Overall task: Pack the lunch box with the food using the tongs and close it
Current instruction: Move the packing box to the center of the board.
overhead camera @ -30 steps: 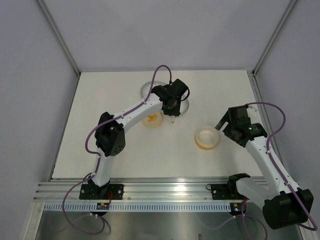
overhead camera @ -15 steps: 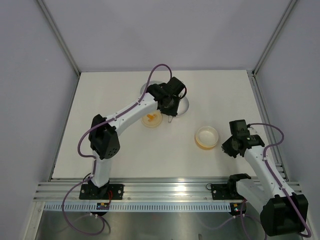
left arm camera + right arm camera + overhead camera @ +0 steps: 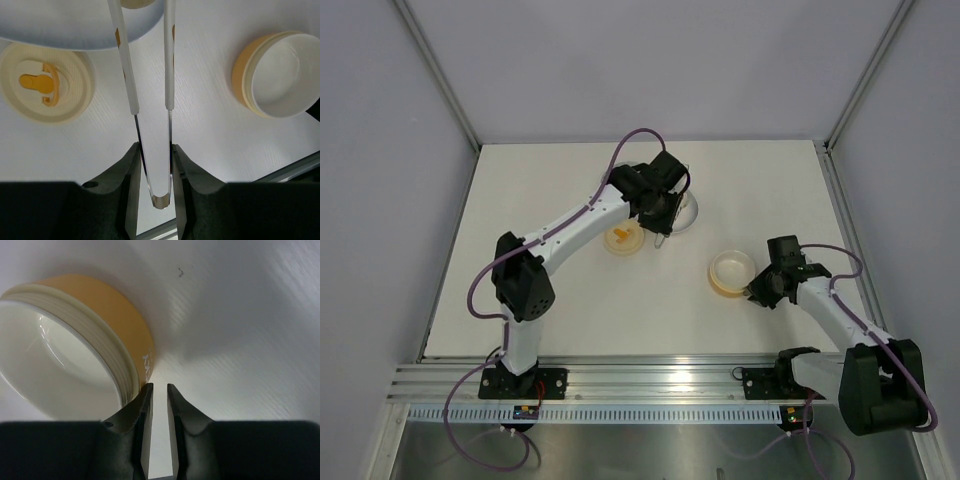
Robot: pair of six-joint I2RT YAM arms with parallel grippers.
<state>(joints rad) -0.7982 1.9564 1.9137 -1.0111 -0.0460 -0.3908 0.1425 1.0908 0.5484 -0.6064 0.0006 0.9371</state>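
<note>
Careful: left pincer (image 3: 154, 148) clamps the tongs (image 3: 127, 75); my right pincer (image 3: 159, 387), nearly shut, empty, could shove the lunch box (image 3: 115, 310).

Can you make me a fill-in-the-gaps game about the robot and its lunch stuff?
1. The left tool is holding the silvery ____.
2. The inside of the lunch box is ____.
3. The round lid lying on the table has an ____ mark on it.

Missing words: tongs, empty, orange.
</note>
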